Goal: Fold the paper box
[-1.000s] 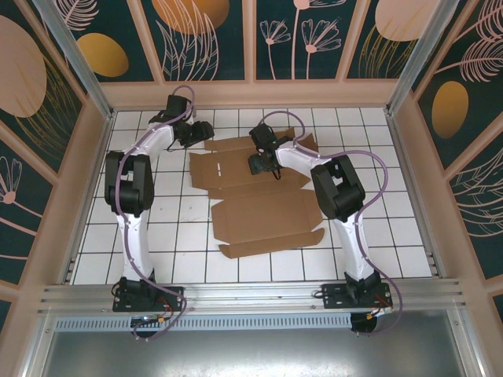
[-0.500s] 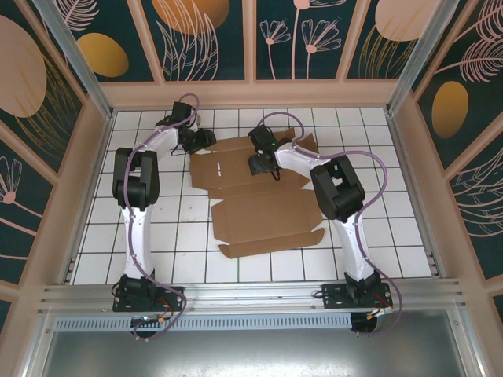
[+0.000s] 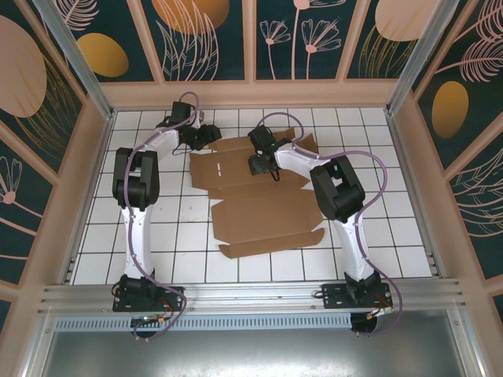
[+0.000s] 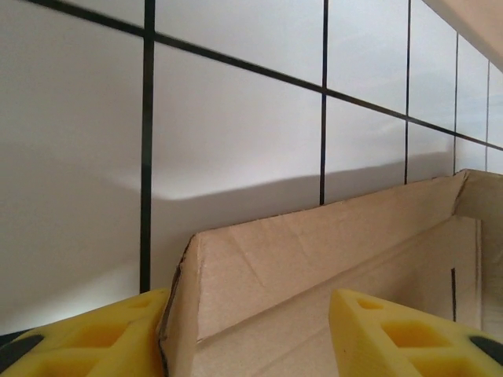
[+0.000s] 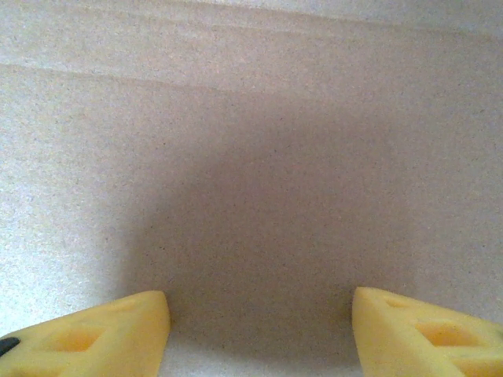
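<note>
Left gripper [image 3: 207, 135] stands with its jaws apart at the far left corner of the paper box [image 3: 263, 216], a lifted flap edge between its yellow fingers [image 4: 110, 334] but not pinched. The right gripper [image 3: 260, 166] hangs close over the far panel, jaws apart, with nothing between them. The box is a flat cut sheet lying in the middle of the table [image 3: 157, 228], reaching toward its far edge. It looks light and stiff, likely to bend only along its creases and to slide on the smooth table. A flap's free edge seems the best hold, with the other gripper pressing beside the crease.
</note>
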Controlling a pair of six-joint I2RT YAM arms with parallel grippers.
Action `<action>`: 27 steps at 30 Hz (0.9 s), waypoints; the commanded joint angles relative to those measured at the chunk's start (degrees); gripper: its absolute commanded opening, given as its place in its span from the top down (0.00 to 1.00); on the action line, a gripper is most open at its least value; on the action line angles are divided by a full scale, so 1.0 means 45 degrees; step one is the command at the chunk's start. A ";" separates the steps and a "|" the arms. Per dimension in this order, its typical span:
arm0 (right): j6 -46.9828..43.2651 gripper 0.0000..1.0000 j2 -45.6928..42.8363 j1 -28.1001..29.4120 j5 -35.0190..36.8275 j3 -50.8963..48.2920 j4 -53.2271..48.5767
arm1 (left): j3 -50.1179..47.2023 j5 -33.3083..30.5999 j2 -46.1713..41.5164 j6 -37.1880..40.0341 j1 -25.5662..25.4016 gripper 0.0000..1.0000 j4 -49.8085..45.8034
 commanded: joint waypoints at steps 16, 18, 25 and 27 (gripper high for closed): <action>0.0095 0.37 0.1053 0.0008 0.0536 -0.0891 -0.1702 | 0.1060 0.0799 0.0873 -0.1131 -0.0794 0.46 0.0466; 0.0116 0.37 0.0992 -0.0010 0.0507 -0.1004 -0.1683 | 0.0972 0.0390 0.0402 -0.0853 -0.0753 0.45 0.0187; 0.0144 0.37 0.0686 -0.0092 0.0289 -0.1458 -0.1431 | -0.2951 -0.1789 -0.3724 -0.1036 0.0226 0.37 0.0562; 0.0110 0.37 0.0657 -0.0107 0.0234 -0.1545 -0.1323 | -0.4383 -0.2653 -0.4753 -0.1038 0.0576 0.36 0.0590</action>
